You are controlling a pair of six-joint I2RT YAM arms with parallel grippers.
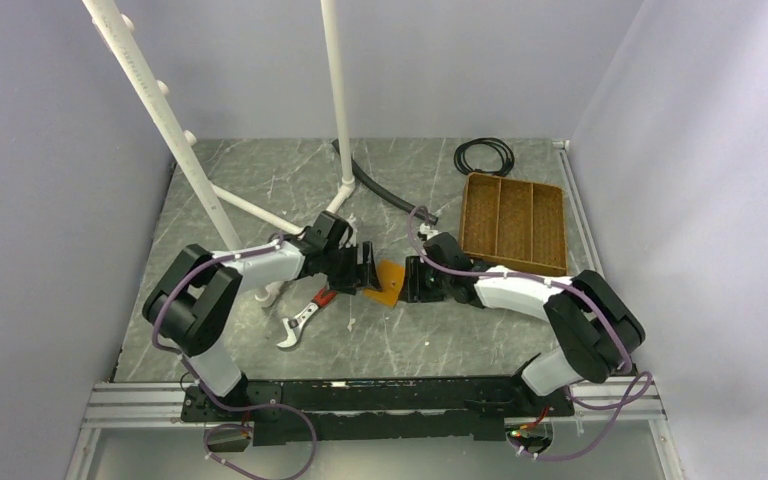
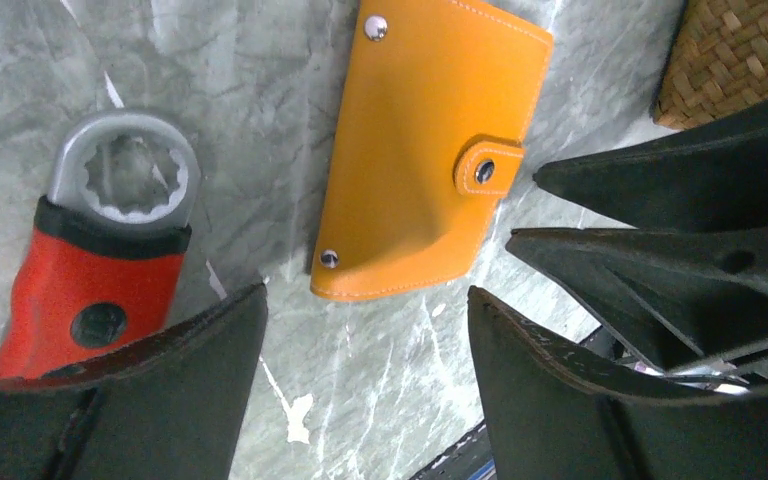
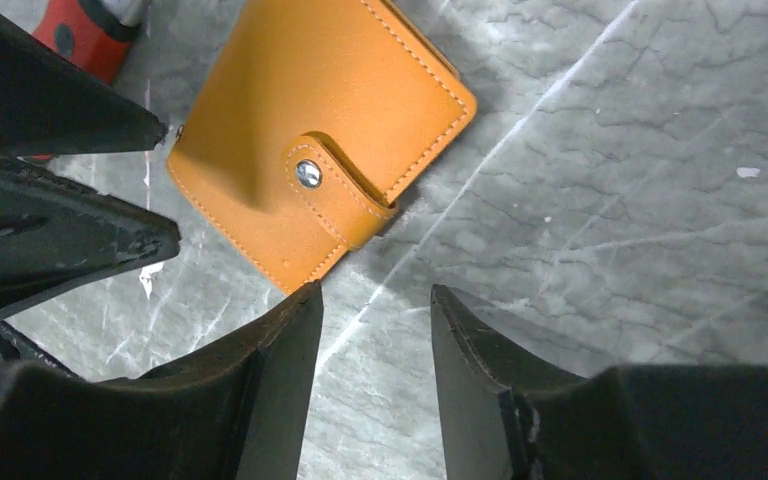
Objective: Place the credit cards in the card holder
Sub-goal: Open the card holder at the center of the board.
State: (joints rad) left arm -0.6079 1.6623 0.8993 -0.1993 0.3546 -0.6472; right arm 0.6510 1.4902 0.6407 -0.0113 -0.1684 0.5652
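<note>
Hovering low over the tabletop [image 3: 610,150] with left gripper [image 2: 368,300] gaping empty and right gripper [image 3: 377,295] parted, gripping nothing. Flanking the card holder [image 2: 430,150], lying flat and snapped shut between both, near a red-handled wrench [image 2: 110,250].

The shut card holder [image 2: 425,150] hides its inside (top edge cropped); wrench [image 2: 100,260] handle cropped.

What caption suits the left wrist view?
Open left gripper hovers by the closed orange card holder, a red-handled wrench lying beside it.
</note>
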